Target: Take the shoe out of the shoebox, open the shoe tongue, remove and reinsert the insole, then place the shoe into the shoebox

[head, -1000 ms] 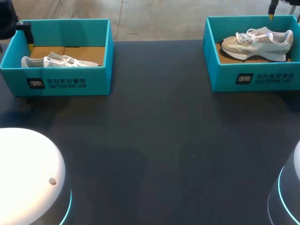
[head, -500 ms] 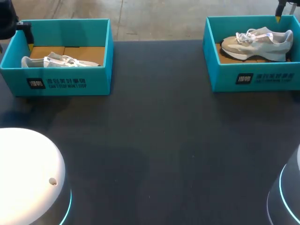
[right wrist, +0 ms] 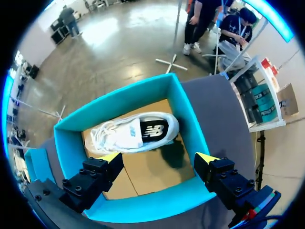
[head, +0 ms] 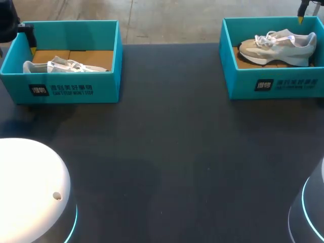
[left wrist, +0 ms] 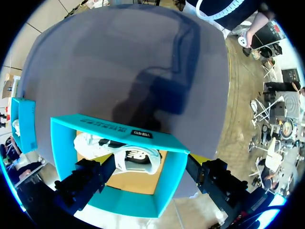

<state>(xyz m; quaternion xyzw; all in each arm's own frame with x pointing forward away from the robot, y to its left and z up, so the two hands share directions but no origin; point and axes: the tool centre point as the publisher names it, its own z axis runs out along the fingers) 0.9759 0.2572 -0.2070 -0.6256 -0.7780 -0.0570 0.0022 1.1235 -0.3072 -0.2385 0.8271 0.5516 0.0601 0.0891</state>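
Two teal shoeboxes stand at the far corners of my dark table (head: 167, 131), well apart, each with one sneaker inside. At far left, the left shoebox (head: 76, 88) holds the left shoe (head: 66, 66) on a brown cardboard floor, low against the near wall. It is white and pale grey with loose white laces. My left wrist camera shows it standing upright on its sole with a dark logo facing up. The left gripper (left wrist: 150, 166) hangs over that box, fingers spread wide and holding nothing.

At far right, the right shoebox (head: 273, 83) holds the right shoe (head: 278, 48), a beige-grey sneaker with a white sole and white laces. Its toe points toward the table's middle, and it too stands upright on its sole on brown cardboard. The right gripper (right wrist: 158, 157) hovers above the inside of this box, yellow tips wide apart and touching nothing, with the shoe just ahead of them.
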